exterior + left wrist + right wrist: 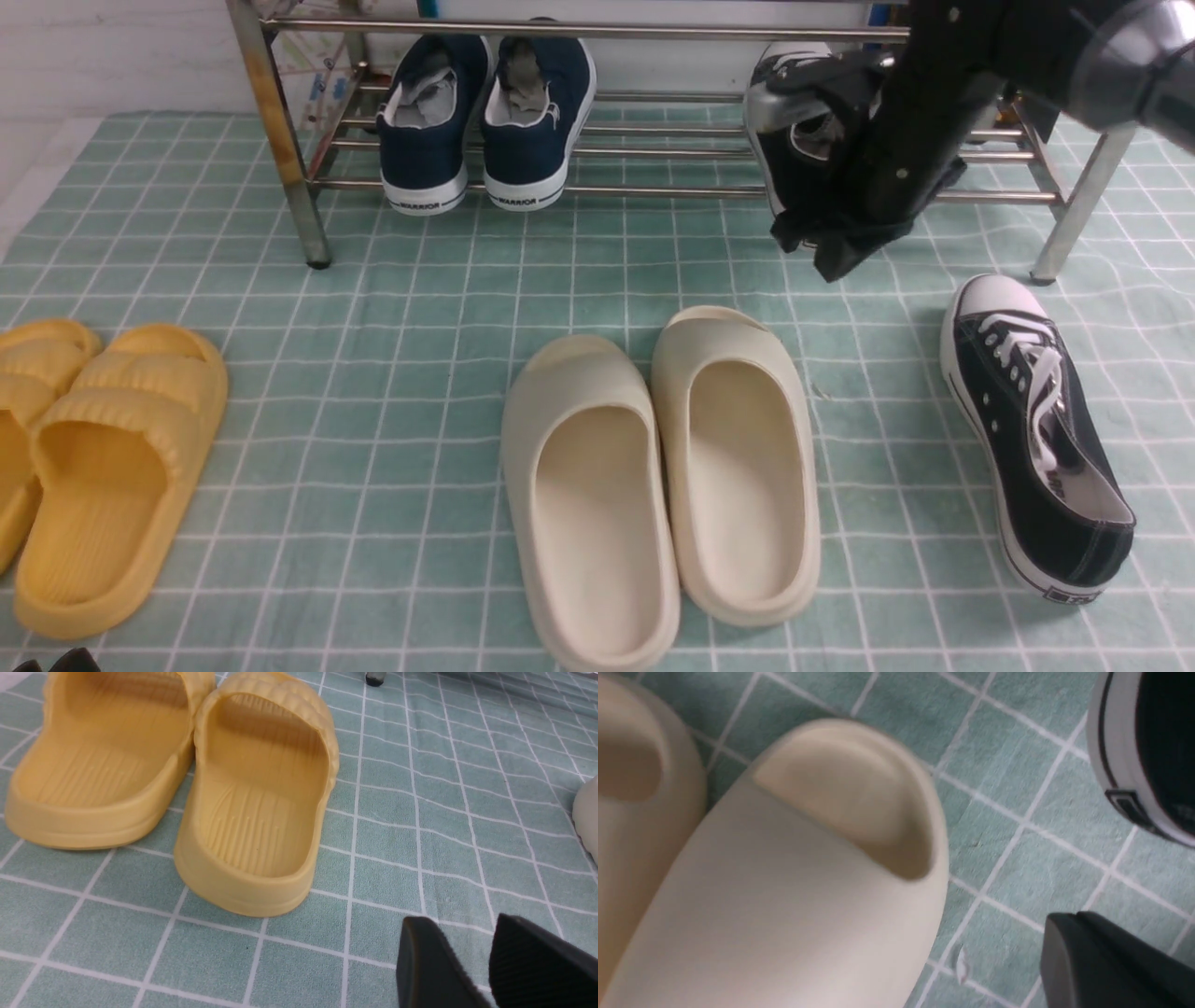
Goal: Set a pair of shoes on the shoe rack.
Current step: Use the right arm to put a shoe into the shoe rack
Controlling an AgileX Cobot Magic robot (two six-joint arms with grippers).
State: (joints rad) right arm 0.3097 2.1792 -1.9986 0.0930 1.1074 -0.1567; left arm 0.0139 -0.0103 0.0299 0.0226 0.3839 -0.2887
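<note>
black and clenched on nothing, the right gripper (834,254) hangs just above the green checked cloth (420,308), close in front of the shoe rack (653,191). in the right wrist view its fingers (1101,961) are pressed into one dark wedge with no gap between them. right behind it, half hidden by the arm, the racked sneaker (789,117) lies on the rods at the rack's right end, white toe cap pointing away and grey lining showing. the wrist view shows its white-soled heel apart from the fingers. how level it sits i cannot tell.

the other black sneaker, the floor sneaker (1027,439), is off the rack, on the cloth at the right. it lies near the rack's right front leg, with its toe cap toward the rack and its white laces up.

beside the gripper toward the middle, the cream slippers (597,485) lie side by side and touching, toes toward the rack. further left on the rods stand the navy sneakers (532,121), heels outward, next to a rust-stained leg (280,140).

at the far left the left gripper (460,938) is released, its two dark fingers parted over bare cloth. it holds nothing, near the heels of the yellow slippers (261,812).
</note>
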